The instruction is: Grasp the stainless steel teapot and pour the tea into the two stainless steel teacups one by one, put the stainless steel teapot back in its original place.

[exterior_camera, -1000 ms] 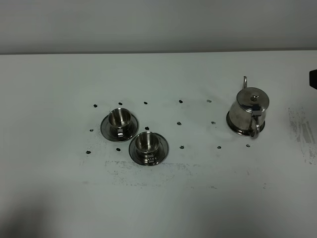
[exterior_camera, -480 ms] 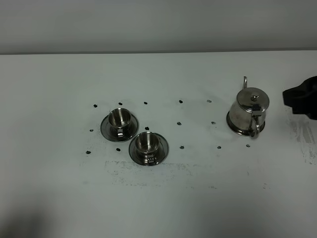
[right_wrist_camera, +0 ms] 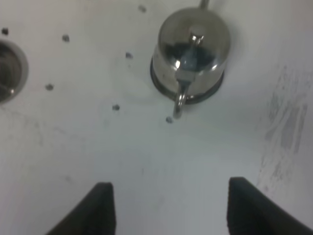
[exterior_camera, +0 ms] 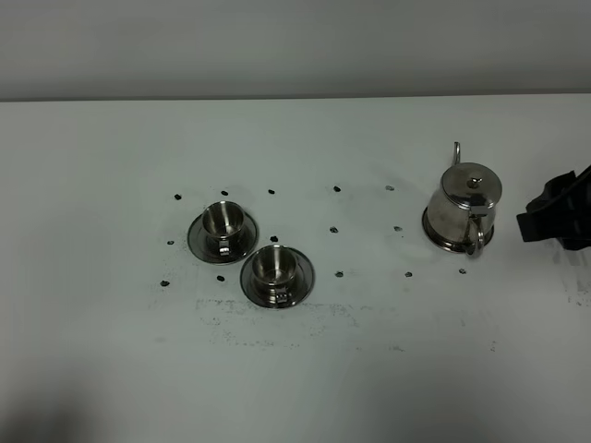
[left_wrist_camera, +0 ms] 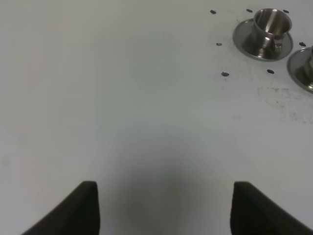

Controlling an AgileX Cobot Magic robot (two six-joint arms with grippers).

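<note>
The stainless steel teapot [exterior_camera: 464, 205] stands on its round steel base [exterior_camera: 438, 241] at the right of the white table, handle toward the front, spout toward the back. It also shows in the right wrist view [right_wrist_camera: 191, 54]. Two steel teacups on saucers stand left of centre, one farther back [exterior_camera: 222, 221] and one nearer [exterior_camera: 275, 266]. My right gripper [exterior_camera: 554, 214] comes in from the right edge, just right of the teapot; its fingers [right_wrist_camera: 102, 205] are spread, open and empty. My left gripper [left_wrist_camera: 164, 208] is open and empty over bare table, with one cup [left_wrist_camera: 268, 27] far from it.
Small black dots [exterior_camera: 337, 228] mark the table around the cups and teapot. Grey scuffs [exterior_camera: 277, 318] run across the table in front of the cups, and more lie at the right edge [exterior_camera: 568, 268]. The table's back edge meets a grey wall [exterior_camera: 295, 46].
My right gripper has come into view from the right edge and moved forward and left, closer to the teapot. The teapot and cups have not moved.
</note>
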